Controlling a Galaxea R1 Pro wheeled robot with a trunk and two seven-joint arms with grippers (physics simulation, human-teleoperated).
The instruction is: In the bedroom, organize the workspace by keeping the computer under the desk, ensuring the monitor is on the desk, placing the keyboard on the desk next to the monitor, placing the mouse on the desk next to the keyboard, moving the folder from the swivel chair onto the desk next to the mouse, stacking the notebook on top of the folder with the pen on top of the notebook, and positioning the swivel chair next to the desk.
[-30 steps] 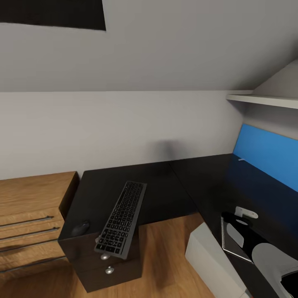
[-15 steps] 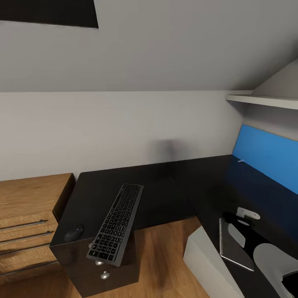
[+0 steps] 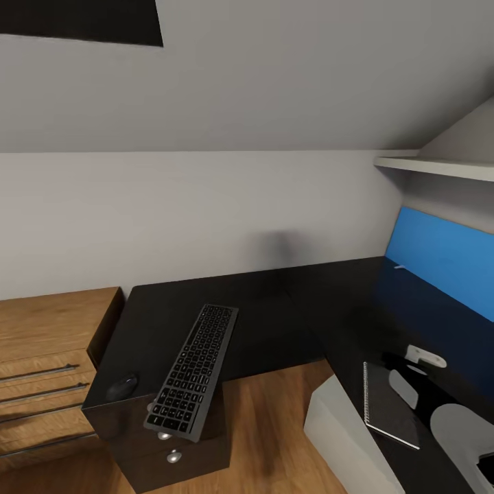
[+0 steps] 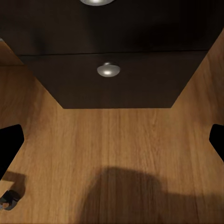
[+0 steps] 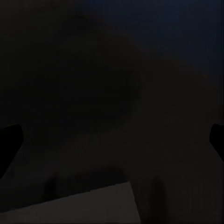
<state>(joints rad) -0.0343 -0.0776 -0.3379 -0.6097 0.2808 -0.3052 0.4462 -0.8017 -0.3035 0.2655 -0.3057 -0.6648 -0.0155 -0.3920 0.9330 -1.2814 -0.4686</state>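
The black desk (image 3: 274, 322) runs in an L along the wall. The slim black keyboard (image 3: 194, 370) lies on its left wing, its near end overhanging the front edge. The mouse (image 3: 121, 385) sits to the keyboard's left. The dark grey notebook (image 3: 387, 408) lies on the right wing, next to my right arm (image 3: 456, 425). A thin white pen (image 3: 401, 266) lies by the blue panel. The light grey computer (image 3: 343, 429) stands under the right wing. My left gripper (image 4: 112, 149) is open over the floor. My right gripper (image 5: 112, 140) is open over the dark desktop. Monitor, folder and swivel chair are out of view.
A light wooden dresser (image 3: 48, 357) stands against the desk's left end. The black drawer unit (image 4: 112, 46) with silver knobs is under the keyboard. A long blue wall panel (image 3: 446, 261) and a white shelf (image 3: 439, 166) are at the right. Wood floor (image 3: 267, 425) lies between the desk wings.
The camera swung, shifting the whole scene left. Since half a second ago my right arm has drawn back to the right, uncovering more of the notebook.
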